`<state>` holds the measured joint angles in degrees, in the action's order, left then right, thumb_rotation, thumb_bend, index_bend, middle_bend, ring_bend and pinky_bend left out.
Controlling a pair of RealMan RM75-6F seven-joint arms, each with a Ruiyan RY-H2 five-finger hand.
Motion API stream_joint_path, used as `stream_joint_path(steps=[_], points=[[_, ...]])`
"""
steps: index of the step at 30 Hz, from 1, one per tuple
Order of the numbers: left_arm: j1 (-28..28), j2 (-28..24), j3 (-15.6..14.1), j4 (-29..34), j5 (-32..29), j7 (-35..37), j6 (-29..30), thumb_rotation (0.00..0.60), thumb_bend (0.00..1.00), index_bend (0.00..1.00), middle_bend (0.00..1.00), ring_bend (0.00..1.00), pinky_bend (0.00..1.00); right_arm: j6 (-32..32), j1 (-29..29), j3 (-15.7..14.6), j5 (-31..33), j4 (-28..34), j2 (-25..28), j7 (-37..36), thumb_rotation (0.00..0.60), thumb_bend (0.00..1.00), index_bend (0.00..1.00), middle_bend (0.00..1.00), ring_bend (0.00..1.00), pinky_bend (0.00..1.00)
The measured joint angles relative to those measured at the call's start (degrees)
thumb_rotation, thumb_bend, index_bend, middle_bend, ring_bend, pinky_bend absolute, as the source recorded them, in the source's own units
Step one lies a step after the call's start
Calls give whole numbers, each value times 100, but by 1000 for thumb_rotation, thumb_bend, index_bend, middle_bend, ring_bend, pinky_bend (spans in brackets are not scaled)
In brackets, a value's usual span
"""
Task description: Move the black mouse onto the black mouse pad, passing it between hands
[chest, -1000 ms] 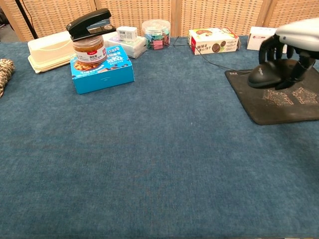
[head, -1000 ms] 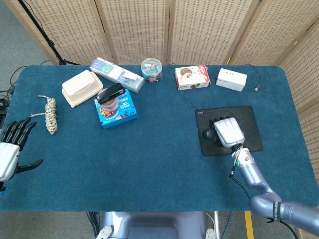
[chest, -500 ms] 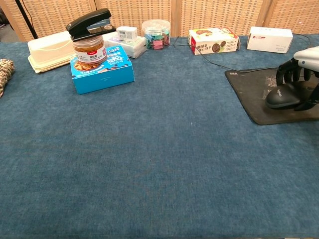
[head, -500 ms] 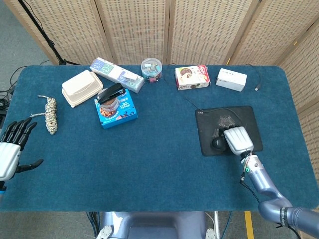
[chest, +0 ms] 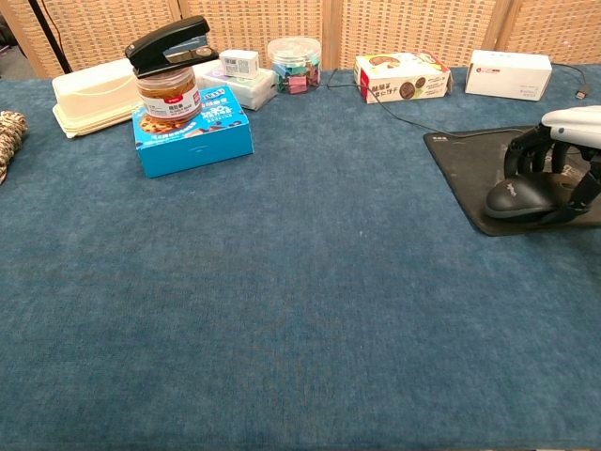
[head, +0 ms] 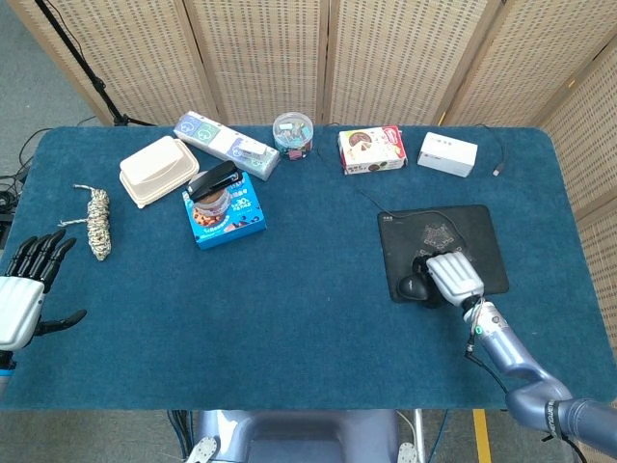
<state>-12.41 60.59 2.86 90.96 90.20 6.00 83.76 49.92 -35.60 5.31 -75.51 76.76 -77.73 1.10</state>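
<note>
Resting on the near-left part of the pad (head: 443, 249), close to that corner, the mouse (chest: 519, 196) is sitting under the right hand (head: 453, 278), which is curving its fingers (chest: 526, 144) down around the mouse's far and right sides. Whether those fingers are actually clamping the mouse or only cupping it cannot be told from either view. The pad itself is lying toward the right edge of the table (head: 289, 328), roughly midway between the far and near edges, with a thin cable (chest: 413, 120) running from its far-left corner toward the far edge.

The left hand (head: 21, 294) is hovering at the left edge of the table near the near-left corner, fingers spread apart and holding nothing; only the head view is showing it.

A coil of rope (head: 97, 224) is lying by the left edge. Along the far edge are standing a beige lunch box (head: 157, 170), a long flat box (head: 225, 145), a clear tub of clips (head: 292, 134), a snack box (head: 370, 149) and a white box (head: 446, 153). A blue box (chest: 192, 130) is carrying a jar (chest: 167, 91), and a stapler (chest: 170, 43) is sitting on top of the jar.
</note>
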Motion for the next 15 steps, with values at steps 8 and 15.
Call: stream_joint_path(steps=[8, 15], points=[[-7, 14, -10, 18, -1, -48, -38, 600, 12, 0, 0, 0, 0, -107, -73, -77, -365, -273, -34, -714, 600, 463, 531, 501, 383, 385], [-11, 21, -6, 23, -30, -64, -74, 600, 12, 0, 0, 0, 0, -144, -119, -165, -584, -505, -96, -1077, 600, 464, 531, 500, 383, 386]])
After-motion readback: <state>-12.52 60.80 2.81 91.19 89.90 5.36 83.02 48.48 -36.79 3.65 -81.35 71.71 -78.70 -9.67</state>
